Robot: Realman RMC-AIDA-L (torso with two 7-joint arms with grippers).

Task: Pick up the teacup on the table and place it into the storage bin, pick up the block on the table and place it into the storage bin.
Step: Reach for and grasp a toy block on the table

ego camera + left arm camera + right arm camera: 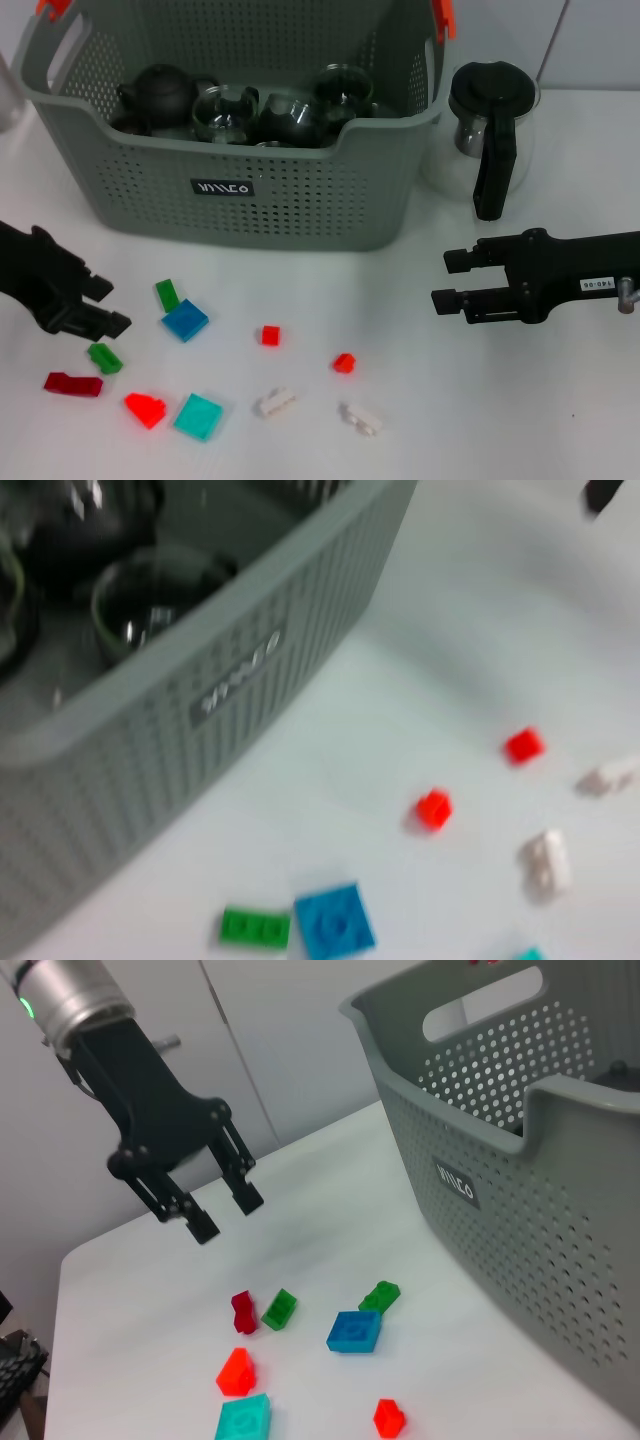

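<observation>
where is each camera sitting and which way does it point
Head view: from above, facing forward and down at the grey perforated storage bin and scattered blocks; left gripper and right gripper both show, open.
Left wrist view: close by the bin's labelled wall; none of the robot's body shows.
Right wrist view: low, looking across the table at the left gripper.
Shared: all three show the flat blue square block.

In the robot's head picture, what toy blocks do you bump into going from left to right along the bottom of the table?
Dark red block → bright red block → teal tile → white brick → small red block → second white brick.
</observation>
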